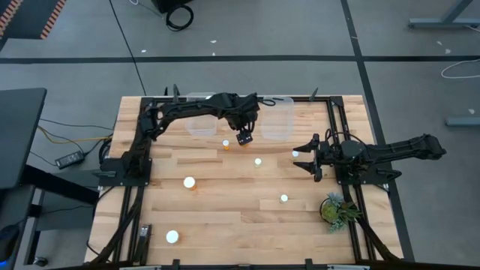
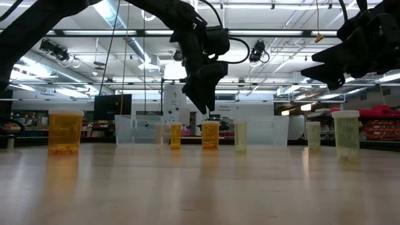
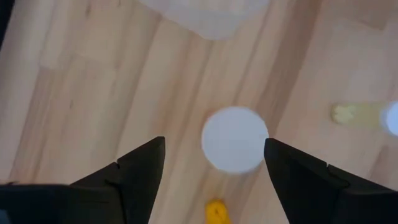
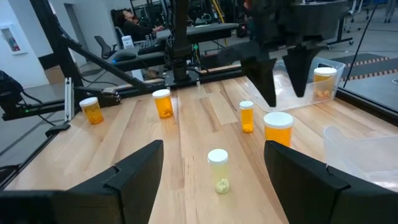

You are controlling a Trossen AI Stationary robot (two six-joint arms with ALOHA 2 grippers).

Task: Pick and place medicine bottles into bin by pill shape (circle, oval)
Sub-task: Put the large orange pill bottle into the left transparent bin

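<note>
Several small amber bottles with white caps stand upright on the wooden table (image 1: 225, 217). My left gripper (image 1: 244, 138) is open and points down, just above one wide bottle. That bottle's white cap (image 3: 234, 138) shows between the fingers in the left wrist view. In the low view the gripper (image 2: 204, 103) hangs over this bottle (image 2: 210, 134). My right gripper (image 1: 307, 157) is open and empty, clear of the table at the right. A pale bottle (image 4: 217, 169) stands ahead of it. Other bottles stand at the middle (image 1: 226, 142), (image 1: 258, 161), and at the left (image 1: 189, 182).
Two clear tubs (image 1: 201, 121), (image 1: 276, 120) stand at the far edge; one holds a bottle (image 4: 323, 81). A green potted plant (image 1: 335, 208) stands at the near right. More bottles stand at the near side (image 1: 284, 199), (image 1: 172, 237). People sit in the room beyond.
</note>
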